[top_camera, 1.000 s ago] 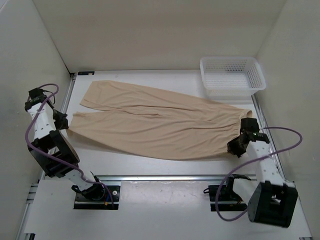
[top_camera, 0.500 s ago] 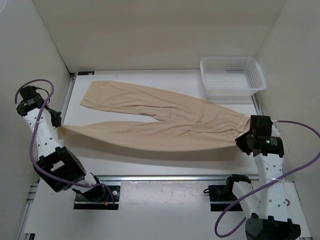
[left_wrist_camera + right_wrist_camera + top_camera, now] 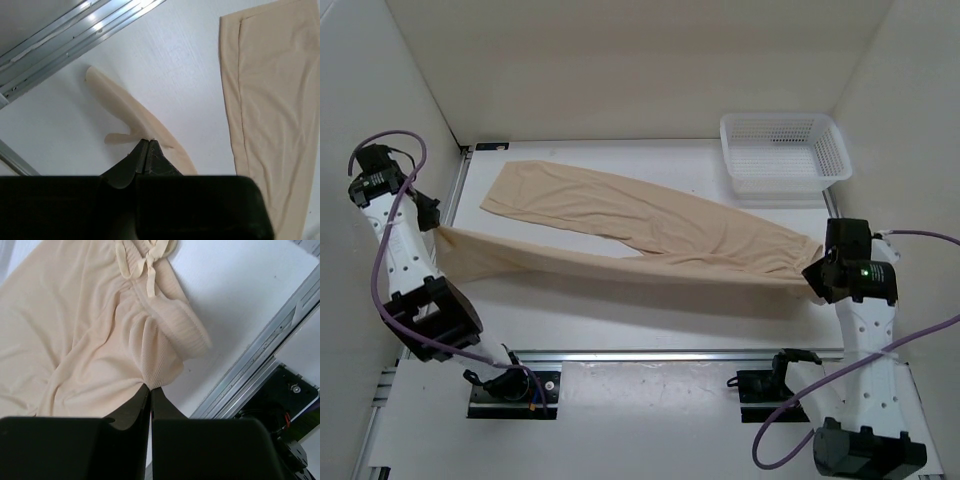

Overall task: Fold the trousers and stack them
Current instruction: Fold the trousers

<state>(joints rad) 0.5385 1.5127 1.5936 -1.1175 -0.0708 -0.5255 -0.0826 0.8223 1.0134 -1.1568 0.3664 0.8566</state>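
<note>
Trousers (image 3: 640,235): light beige, thin and creased, stretched lengthwise from one claw to the other.
Far leg: flat on the table (image 3: 620,320), its cuff beyond the left claw (image 3: 438,232) and well apart from it.
Near leg: raised off the surface, drawn as a taut band between the two claws, with a soft shadow beneath.
Waist: ribbed elastic band with a tied drawstring, bunched and sagging just ahead of the right claw (image 3: 812,270).
Left claw's hold: tips pressed together on a narrow fold of the near leg's cuff, seen from the left wrist camera as a slim beige strip trailing away from the tips; the flat hem of the other leg lies off to one side.
Right claw's hold: tips pinched tight on gathered cloth at the waist, with fabric fanning out beyond them.
Left arm: reared tall beside the left wall, wrist angled in toward the cloth, purple cable (image 3: 390,140) looping over the top.
Right arm: upright near the right wall, wrist tipped toward the waistband.
Surface: white tabletop, with an aluminium rail (image 3: 650,354) along the near edge behind both claws.
Basket (image 3: 785,150): white plastic mesh, beyond the right claw at the far corner.
Room: plain pale walls (image 3: 620,70) on three sides.
</note>
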